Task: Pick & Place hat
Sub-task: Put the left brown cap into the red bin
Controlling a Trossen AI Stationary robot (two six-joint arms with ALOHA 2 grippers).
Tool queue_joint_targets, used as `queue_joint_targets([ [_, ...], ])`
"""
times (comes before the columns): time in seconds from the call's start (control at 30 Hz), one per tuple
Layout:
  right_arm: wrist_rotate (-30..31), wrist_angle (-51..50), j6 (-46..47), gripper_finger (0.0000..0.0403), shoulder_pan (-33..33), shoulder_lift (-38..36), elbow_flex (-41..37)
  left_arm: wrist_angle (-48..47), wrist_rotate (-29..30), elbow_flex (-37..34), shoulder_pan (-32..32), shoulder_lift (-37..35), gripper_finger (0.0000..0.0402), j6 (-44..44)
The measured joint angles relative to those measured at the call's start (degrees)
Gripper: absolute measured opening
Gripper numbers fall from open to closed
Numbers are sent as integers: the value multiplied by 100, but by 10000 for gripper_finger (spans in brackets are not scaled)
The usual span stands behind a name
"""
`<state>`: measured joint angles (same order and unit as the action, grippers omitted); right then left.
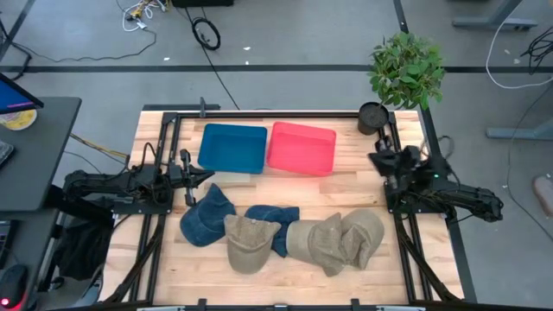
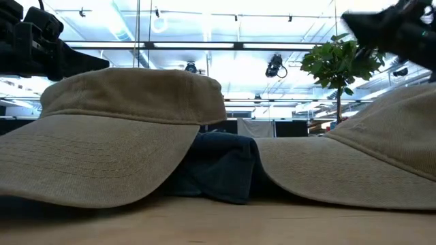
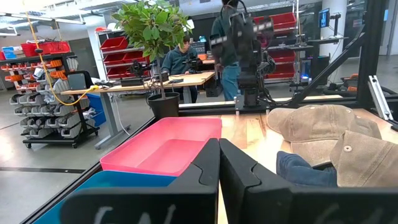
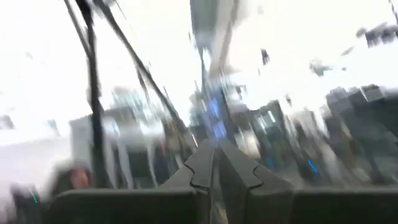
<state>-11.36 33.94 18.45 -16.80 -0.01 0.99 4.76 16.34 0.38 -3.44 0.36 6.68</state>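
Loosely, soft crumpled khaki hats (image 1: 333, 242) and denim hats (image 1: 207, 216); both grippers closed, empty.

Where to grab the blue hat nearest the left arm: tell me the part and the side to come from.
Probably the rounded crown of the blue hat, taken from above. It lies flat on the table and its left half is clear of the tan hat beside it. The left gripper sits just behind it, fingers together, nearest for the job.

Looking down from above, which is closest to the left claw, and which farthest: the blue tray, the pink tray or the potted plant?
From the left gripper:
1. Blue tray, just beyond it.
2. Pink tray, beside the blue one.
3. Potted plant, at the far right corner.
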Motion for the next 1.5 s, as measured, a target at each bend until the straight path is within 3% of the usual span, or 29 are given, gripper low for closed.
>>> queue_joint_targets([
  [0.1,248,1146,246,27,2,0,0,2,0,2,0,0,3,0],
  [0.23,1127,2234,1079,27,2,0,0,1,0,2,0,-1,3,0],
  [0.4,2264,2367,2216,27,1,1,2,0,0,2,0,0,3,0],
  [0.53,2570,2351,2497,27,0,121,145,2,1,1,0,-1,3,-1],
  [0.77,2485,1998,1943,27,0,812,1266,0,2,2,0,-2,3,0],
  [0.97,2370,681,1540,27,1,1686,2594,2,2,0,0,-1,3,0],
  [1.5,955,-1292,1463,27,2,4303,5589,1,1,1,0,0,3,0],
])
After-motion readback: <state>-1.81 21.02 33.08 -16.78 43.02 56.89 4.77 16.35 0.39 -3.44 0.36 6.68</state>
